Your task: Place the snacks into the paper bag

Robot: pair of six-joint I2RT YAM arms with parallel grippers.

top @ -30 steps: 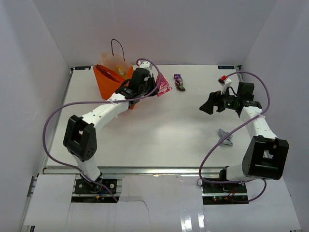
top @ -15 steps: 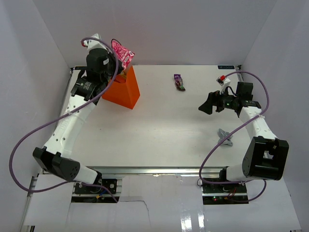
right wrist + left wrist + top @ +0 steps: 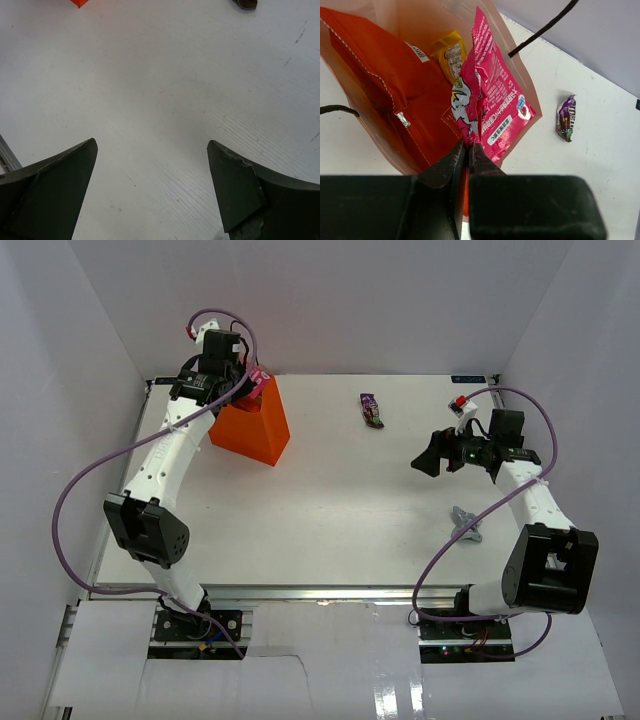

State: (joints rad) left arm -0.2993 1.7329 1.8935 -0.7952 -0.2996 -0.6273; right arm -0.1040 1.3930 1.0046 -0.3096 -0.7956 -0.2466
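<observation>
Left arm [image 3: 165, 455] now lower over the paper bag [image 3: 252, 430], jaws clamped on pink snack [image 3: 492, 107]; right jaws apart.

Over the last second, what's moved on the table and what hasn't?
The left gripper, shut on the pink packet, swung it from right of the orange bag up above it, then lowered it towards the bag's mouth. The right gripper stayed open and still; the purple sweet and grey sweet did not move.
</observation>
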